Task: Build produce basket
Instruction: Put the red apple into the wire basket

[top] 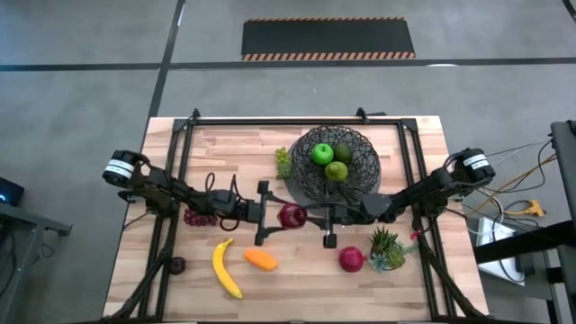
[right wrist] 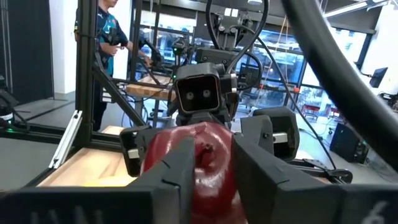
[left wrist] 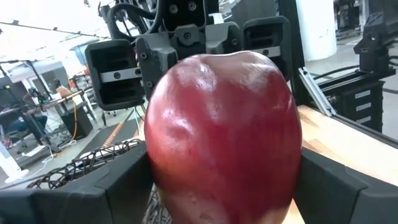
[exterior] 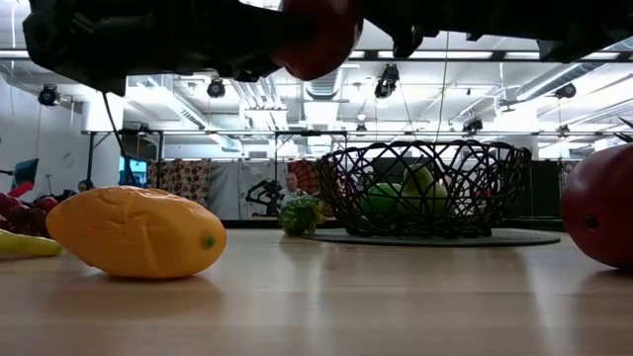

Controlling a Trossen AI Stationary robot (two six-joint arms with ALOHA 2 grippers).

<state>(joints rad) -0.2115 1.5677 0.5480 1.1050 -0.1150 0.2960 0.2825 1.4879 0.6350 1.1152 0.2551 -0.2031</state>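
While both hands meet mid-table, a red apple [top: 291, 216] hangs between them, just in front of the wire basket [top: 360, 175].
The left hand [top: 274, 220] has its fingers spread wide and clamped on the apple's sides; the right hand [top: 317, 218] faces it with fingers set narrowly at the apple's front, but whether it grips cannot be told. The basket holds a green apple [top: 321, 154], a pear and a darker green fruit. Banana [top: 225, 268], orange piece [top: 260, 259] and a pomegranate lie on the table [top: 423, 144].

I see a dark red apple [top: 291, 215] at centre frame, 3 green fruits [top: 329, 161] in the black wire basket [top: 355, 171], a yellow banana [top: 226, 268] and an orange piece [top: 260, 259] lower left.
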